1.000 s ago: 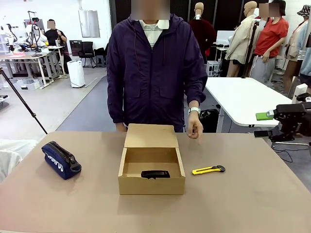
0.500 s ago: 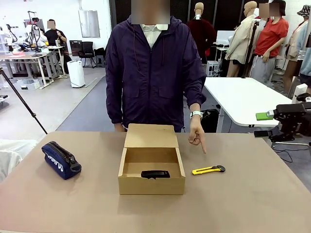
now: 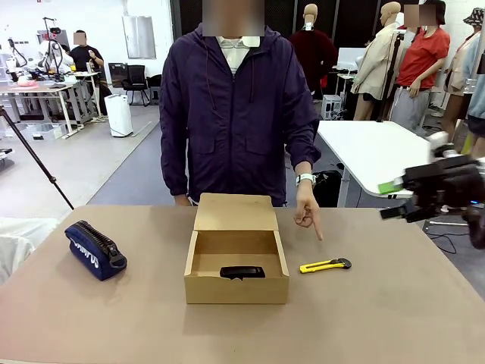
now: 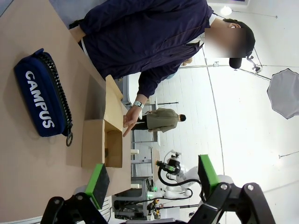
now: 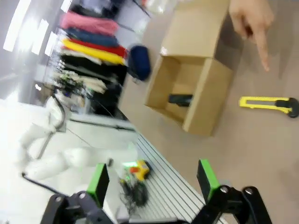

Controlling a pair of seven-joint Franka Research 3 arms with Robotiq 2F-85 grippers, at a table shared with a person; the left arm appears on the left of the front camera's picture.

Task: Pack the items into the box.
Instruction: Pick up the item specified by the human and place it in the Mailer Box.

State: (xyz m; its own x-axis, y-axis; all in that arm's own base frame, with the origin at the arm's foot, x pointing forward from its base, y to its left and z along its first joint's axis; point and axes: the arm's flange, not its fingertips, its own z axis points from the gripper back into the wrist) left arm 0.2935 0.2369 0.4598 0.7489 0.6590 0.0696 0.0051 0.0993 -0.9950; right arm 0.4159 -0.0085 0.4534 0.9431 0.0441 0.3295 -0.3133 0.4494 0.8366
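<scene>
Sitting at the centre of the front view, the box (image 3: 236, 258) is open, its flap lid tilted back toward the person at the far edge of the table (image 3: 394, 303). The black gadget (image 3: 242, 271) lies flat inside it, close to the near wall. The yellow utility knife (image 3: 324, 265) lies on the table to the right of the box, near it but not touching, with its black end pointing right. The person's hand (image 3: 307, 214) hangs above and a little left of the knife, index finger pointing down at it, the fingertip clear of it. A blue pencil case (image 3: 95, 250) rests at the left of the table, well apart from the box.

At the right edge of that view, the right gripper (image 3: 390, 200) hovers above table height, somewhat blurred and well apart from the knife. In the right wrist view its green-padded fingers are spread with nothing between them, and the box, the gadget and the knife lie beyond them.

In the left wrist view, the left gripper (image 4: 152, 179) rises from the bottom edge, its fingers likewise parted and empty. The pencil case, marked CAMPUS, lies at upper left, and the box sits lower, nearer the middle.
</scene>
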